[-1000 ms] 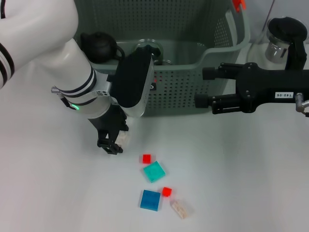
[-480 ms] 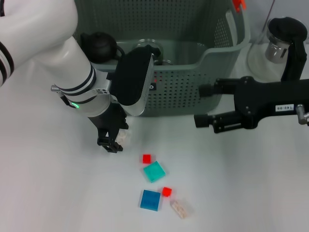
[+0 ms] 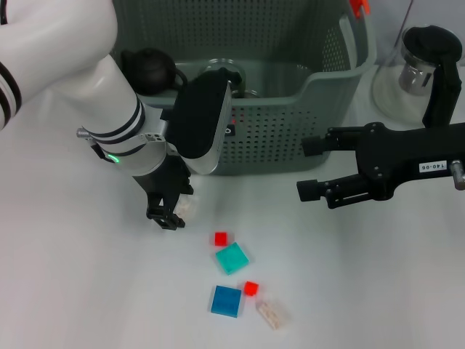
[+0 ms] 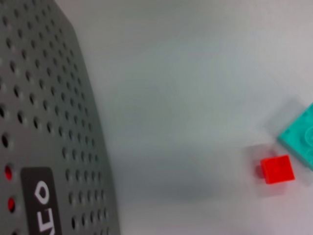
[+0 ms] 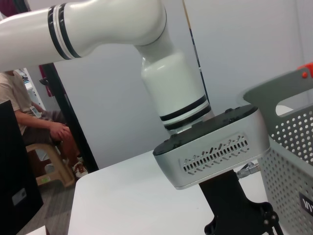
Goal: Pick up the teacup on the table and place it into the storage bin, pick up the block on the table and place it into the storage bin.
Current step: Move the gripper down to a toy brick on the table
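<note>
Head view: left gripper (image 3: 174, 211) is lowered to the tabletop (image 3: 87, 291) just in front of the storage bin (image 3: 290, 138), jaws clamped on a pale translucent block (image 3: 187, 206). Right gripper (image 3: 311, 169) is held beside the bin's front right corner, jaws apart, nothing held. No teacup can be made out.

Left wrist view: bin wall is seen, with a red block (image 4: 277, 169) and teal block (image 4: 301, 139) on the tabletop nearby.

Right wrist view: left arm's wrist is seen beside the bin.
</note>
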Available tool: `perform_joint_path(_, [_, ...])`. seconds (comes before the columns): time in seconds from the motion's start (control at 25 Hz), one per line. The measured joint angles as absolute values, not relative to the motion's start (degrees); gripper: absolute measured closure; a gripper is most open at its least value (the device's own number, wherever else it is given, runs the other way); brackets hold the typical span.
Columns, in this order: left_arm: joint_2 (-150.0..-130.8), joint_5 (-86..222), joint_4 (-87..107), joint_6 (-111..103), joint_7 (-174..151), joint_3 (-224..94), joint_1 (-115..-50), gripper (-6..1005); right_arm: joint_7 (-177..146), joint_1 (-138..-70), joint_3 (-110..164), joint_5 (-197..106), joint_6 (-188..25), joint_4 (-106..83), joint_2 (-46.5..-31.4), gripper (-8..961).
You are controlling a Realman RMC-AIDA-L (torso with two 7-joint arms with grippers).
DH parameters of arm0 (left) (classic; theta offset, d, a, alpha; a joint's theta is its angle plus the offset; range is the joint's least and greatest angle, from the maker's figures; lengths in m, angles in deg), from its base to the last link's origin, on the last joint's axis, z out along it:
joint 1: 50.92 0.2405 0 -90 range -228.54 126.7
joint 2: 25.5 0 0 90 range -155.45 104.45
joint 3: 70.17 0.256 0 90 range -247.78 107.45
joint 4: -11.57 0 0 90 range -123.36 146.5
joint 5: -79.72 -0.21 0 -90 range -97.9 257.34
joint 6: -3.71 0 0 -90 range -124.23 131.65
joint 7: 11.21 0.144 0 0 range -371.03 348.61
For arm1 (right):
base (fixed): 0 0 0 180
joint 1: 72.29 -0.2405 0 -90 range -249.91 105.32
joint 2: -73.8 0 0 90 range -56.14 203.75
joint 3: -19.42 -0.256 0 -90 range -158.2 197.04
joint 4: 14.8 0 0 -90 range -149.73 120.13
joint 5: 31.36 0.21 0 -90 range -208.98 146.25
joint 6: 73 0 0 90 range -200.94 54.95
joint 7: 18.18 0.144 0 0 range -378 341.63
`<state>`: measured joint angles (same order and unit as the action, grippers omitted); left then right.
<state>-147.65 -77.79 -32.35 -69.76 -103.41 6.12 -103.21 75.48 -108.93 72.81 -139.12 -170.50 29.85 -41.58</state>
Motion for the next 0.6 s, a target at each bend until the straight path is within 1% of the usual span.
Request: perform_joint_path(0.6, [-147.25,-77.9,-29.4,-69.7,-103.4,6.1,-105.0,404,75.5,-109.0,72.7,-139.1,-169.5,29.9,-41.80,12])
